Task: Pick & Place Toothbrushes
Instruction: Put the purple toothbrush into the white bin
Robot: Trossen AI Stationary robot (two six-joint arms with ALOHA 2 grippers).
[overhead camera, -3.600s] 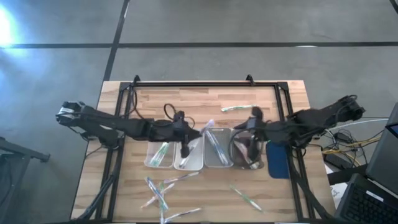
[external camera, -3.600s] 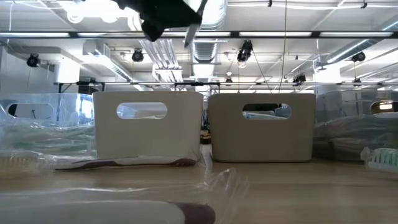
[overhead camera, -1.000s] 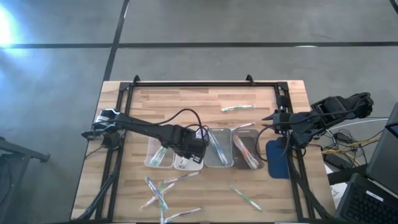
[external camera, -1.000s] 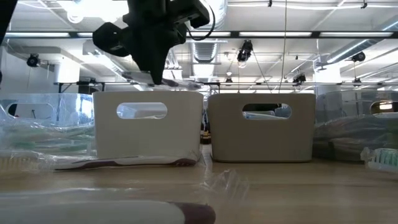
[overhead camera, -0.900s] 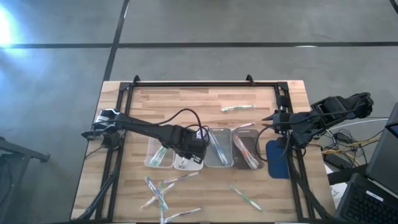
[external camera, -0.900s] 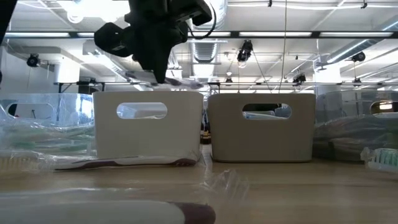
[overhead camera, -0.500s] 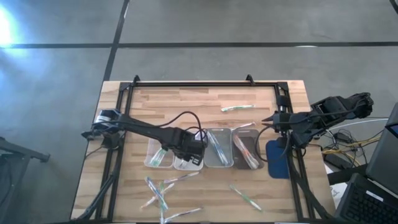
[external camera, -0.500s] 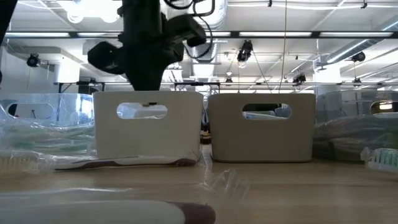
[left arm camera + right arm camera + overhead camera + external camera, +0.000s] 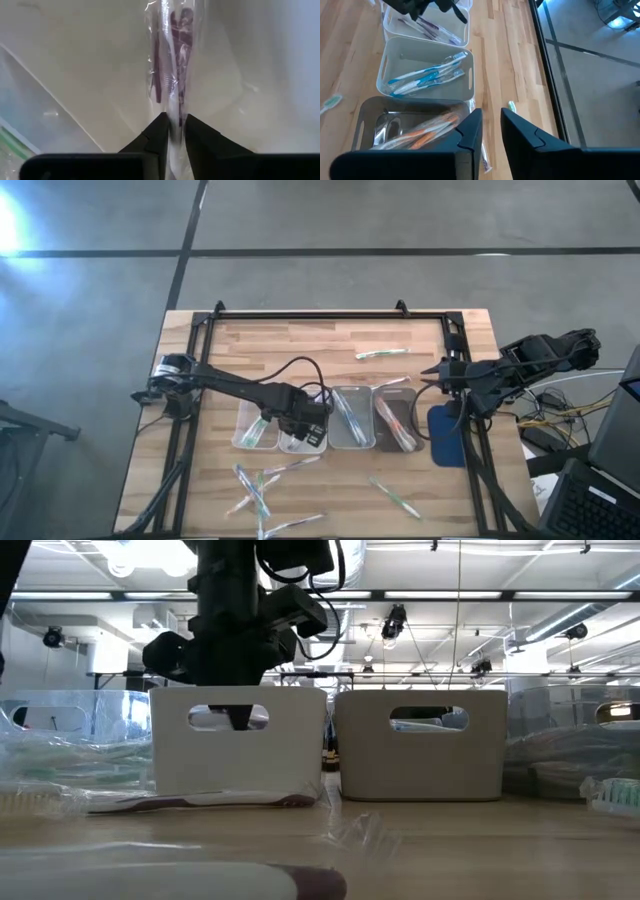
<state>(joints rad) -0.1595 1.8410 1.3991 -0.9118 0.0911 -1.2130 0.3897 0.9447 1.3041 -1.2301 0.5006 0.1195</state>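
My left fingers (image 9: pixel 161 137) stand close together with a narrow gap, and a wrapped purple toothbrush (image 9: pixel 176 65) runs up from that gap in the left wrist view. The clear wrapper passes between the tips, so I record them as slightly open around it. Around it lies the pale floor of a tray.

In the high view my left gripper (image 9: pixel 308 428) sits in the lower middle of the frame, down inside the second tray from the left (image 9: pixel 291 444). In the low view the same gripper (image 9: pixel 238 718) reaches below the rim of the left white tray (image 9: pixel 170 755), showing through its handle slot.

My right fingers (image 9: pixel 470 127) are slightly apart with nothing between them, hence released. In the high view my right gripper (image 9: pixel 437 372) hangs at the right of the frame, near the counter's (image 9: pixel 300 345) right edge and well apart from the trays.

The right wrist view shows three trays in a row: one holding purple toothbrushes (image 9: pixel 432 27) at the upper left, one holding blue toothbrushes (image 9: pixel 427 75) below it, and one holding orange-red toothbrushes (image 9: pixel 427 127) at the lower left.

In the high view loose toothbrushes (image 9: pixel 258 490) lie scattered on the counter at the lower left. One more (image 9: pixel 395 498) lies at the lower right, and one (image 9: pixel 378 353) lies above the trays.
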